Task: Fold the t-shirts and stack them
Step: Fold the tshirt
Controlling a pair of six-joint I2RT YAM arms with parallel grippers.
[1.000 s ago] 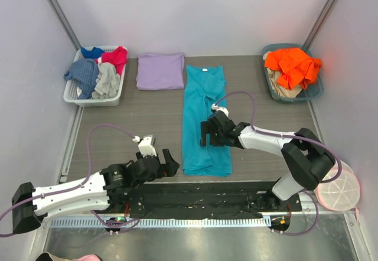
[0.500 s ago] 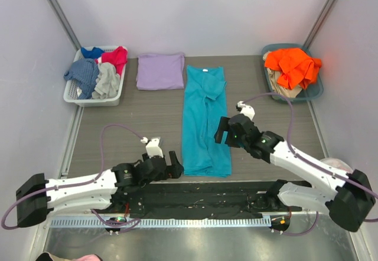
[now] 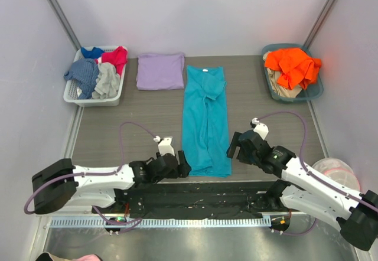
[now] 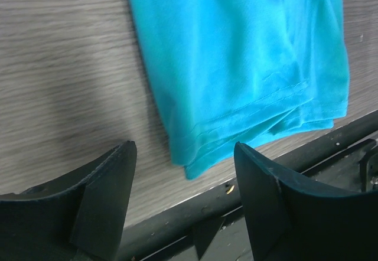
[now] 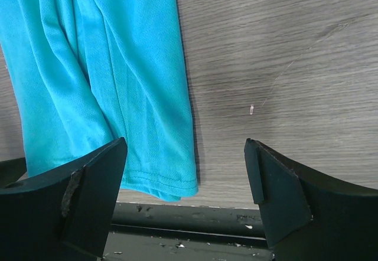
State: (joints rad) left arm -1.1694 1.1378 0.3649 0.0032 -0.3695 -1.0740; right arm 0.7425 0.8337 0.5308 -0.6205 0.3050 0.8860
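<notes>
Step in hand (judged): crosswise fold of the teal t-shirt (image 3: 205,116), then stacking with the lavender t-shirt (image 3: 160,71).

Position: the teal shirt lies mid-tabletop (image 3: 118,113) as a long narrow strip. Its sleeves are turned in, the white neck label (image 3: 204,70) is at the far end, and the hem (image 4: 254,110) is at the near edge. The lavender shirt sits folded into a flat rectangle, far-left of the strip and just beside its collar end.

Pincers: the left pincer (image 4: 183,155) is open and empty, low over the near-left hem corner. The right pincer (image 5: 184,146) is open and empty, over the near-right hem corner and partly over bare wood.

Cloth: the layers at the hem are slightly offset, and soft lengthwise creases run along the strip.

Next move calls for (judged): both pincers drop onto their corners, catch every layer and lift evenly. They then carry the hem toward the collar. An uneven pinch would likely split the layers.
</notes>
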